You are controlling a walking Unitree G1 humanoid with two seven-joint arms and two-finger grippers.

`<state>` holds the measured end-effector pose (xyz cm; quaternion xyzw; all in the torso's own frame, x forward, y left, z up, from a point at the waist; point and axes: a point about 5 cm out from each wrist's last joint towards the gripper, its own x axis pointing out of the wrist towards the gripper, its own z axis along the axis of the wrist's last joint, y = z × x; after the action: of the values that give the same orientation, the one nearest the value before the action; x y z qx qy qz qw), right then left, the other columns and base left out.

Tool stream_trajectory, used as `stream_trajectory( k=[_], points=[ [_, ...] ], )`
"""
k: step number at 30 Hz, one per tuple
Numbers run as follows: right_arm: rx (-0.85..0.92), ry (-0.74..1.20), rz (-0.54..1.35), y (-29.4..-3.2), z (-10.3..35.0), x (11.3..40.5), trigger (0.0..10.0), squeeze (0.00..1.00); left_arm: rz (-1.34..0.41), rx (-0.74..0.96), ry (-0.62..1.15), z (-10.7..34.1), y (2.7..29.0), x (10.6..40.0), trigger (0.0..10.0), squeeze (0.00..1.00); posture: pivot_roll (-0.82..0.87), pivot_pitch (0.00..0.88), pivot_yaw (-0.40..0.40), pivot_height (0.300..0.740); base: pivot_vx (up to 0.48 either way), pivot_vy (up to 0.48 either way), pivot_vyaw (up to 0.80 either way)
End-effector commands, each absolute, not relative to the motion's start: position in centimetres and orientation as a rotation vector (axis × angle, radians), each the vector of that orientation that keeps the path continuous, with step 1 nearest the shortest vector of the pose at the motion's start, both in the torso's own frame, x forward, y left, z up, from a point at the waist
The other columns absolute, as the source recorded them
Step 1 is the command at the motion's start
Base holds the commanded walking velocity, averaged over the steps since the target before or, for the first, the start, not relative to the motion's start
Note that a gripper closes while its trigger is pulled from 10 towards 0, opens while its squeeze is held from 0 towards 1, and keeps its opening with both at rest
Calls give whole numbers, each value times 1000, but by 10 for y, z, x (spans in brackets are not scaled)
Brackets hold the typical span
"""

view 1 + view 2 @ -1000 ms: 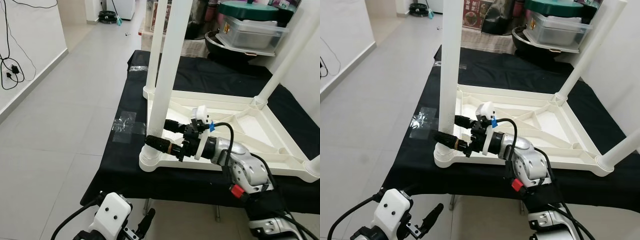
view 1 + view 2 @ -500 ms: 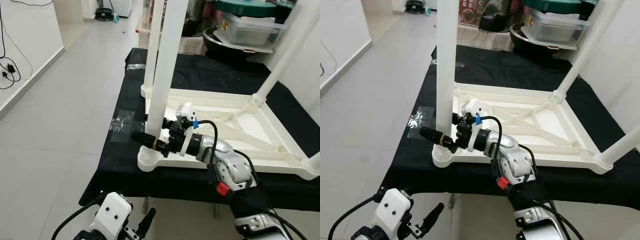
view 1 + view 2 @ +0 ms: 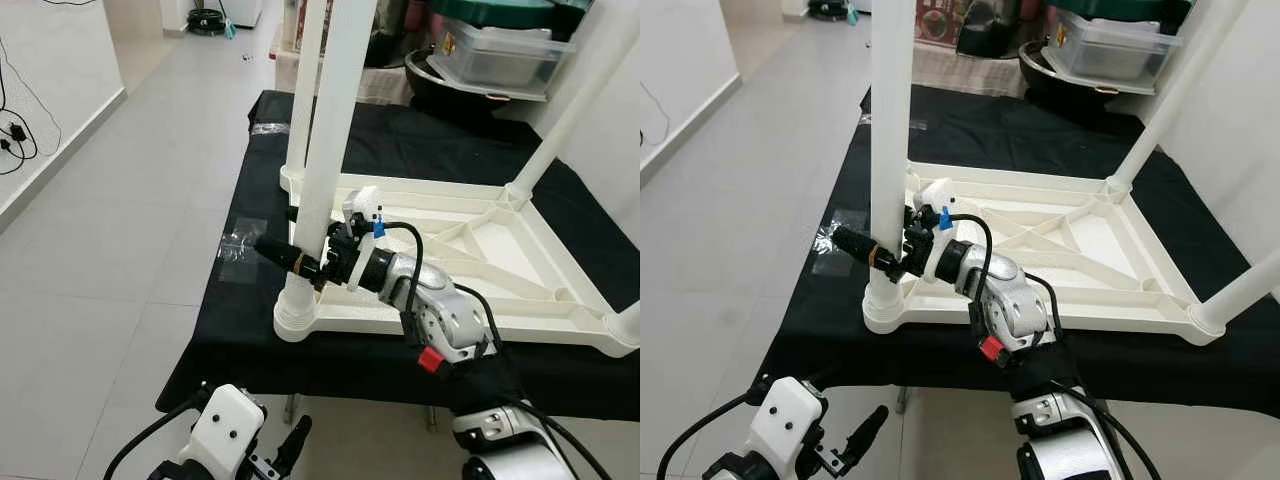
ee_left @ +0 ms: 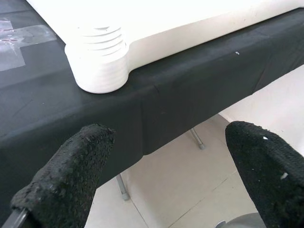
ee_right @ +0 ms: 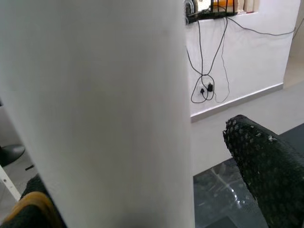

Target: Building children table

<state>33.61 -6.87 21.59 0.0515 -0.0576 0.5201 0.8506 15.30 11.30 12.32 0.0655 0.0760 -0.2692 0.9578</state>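
The upturned white table top (image 3: pixel 470 250) lies on the black bench (image 3: pixel 430 150). The right tool (image 3: pixel 300 255) straddles its 8 o'clock leg (image 3: pixel 325 150), fingers wide, likely to seat it. The left tool (image 4: pixel 161 175) hangs wide below.

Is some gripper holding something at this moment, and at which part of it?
The right gripper has its fingers around the near white table leg, low down just above its socket; whether they press it cannot be told. The left gripper holds nothing.

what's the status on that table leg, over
Right hand open, fingers either side of the near-corner table leg. Left hand open, low beside the black cloth. Nothing blocking.
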Motion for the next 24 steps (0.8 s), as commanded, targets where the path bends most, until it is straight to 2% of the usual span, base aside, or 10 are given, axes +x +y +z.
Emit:
stream_trajectory(
  k=[1,24],
  points=[
    [119,-147,1089,-70,218,337,10000,0,-552,138,163,123,111,151,10000,0,147,121,-153,740,0,0,0],
    [133,-203,1185,-66,223,330,10000,0,-545,135,169,122,112,151,10000,0,150,131,-151,740,0,0,0]
  ],
)
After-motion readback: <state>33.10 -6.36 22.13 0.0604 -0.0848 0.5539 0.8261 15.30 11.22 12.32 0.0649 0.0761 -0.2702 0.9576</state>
